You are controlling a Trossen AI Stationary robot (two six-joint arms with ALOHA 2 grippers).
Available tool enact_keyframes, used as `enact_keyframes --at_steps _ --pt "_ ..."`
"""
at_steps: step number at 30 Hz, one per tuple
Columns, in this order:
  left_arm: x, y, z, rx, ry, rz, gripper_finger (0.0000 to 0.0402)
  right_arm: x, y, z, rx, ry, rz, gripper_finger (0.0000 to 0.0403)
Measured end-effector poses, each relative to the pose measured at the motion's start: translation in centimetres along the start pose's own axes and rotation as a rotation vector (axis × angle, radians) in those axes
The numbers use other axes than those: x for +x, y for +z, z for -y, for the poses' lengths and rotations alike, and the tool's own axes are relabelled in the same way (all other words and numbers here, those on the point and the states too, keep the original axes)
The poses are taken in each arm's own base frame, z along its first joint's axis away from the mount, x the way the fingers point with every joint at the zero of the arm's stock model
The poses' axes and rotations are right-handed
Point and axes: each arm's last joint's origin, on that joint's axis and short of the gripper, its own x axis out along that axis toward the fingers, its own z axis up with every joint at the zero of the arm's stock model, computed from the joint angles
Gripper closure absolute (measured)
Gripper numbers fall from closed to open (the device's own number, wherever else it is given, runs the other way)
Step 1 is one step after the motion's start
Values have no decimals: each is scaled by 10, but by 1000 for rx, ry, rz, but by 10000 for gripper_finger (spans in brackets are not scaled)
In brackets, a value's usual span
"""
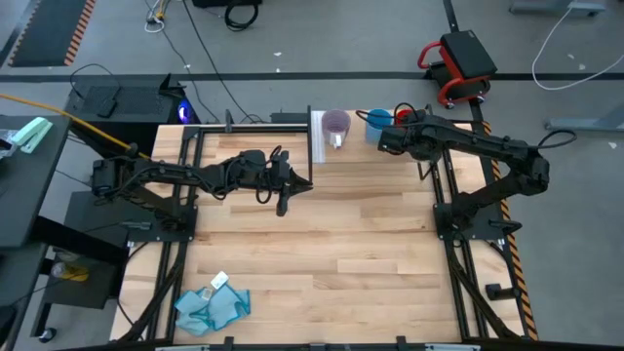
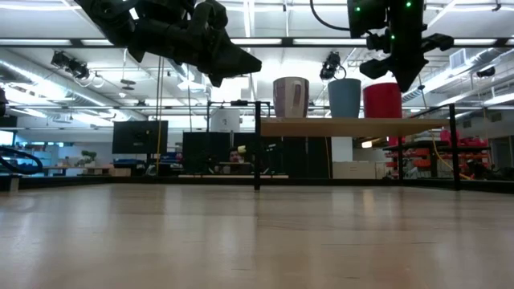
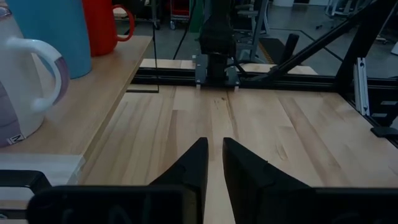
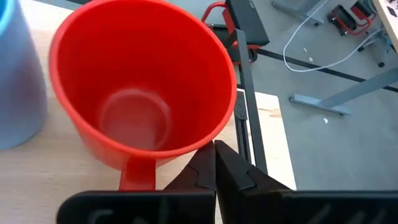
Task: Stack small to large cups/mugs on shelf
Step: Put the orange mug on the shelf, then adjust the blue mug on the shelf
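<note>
Three cups stand upright in a row on the shelf at the table's far edge. From left to right they are the purple cup, the blue cup and the red handled mug. My right gripper points down, shut, its tips at the red mug's rim beside the handle. My left gripper hangs above the table left of the shelf, shut but for a narrow slit, holding nothing. My right gripper comes from above with shut fingers right at the outer edge of the red mug's rim, next to the handle. I cannot tell whether the tips touch the rim. The mug stands upright on the shelf.
A crumpled blue cloth lies at the table's near left corner. Black frame rails run along the table's sides, and black shelf posts stand at the far edge. Bare wood lies between the two arms.
</note>
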Motion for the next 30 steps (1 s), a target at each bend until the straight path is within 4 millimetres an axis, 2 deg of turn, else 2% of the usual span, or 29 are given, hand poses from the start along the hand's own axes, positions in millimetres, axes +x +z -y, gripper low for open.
enact_keyframes --at_steps 14,23,30 --pt "0 -1 0 -3 -1 -14 347 1 5 4 -6 -23 8 400" --pt "0 -1 0 -4 -1 -14 353 -18 22 15 16 8 26 400" --pt "0 -1 0 -4 -1 -13 349 -52 40 24 16 133 96 400"
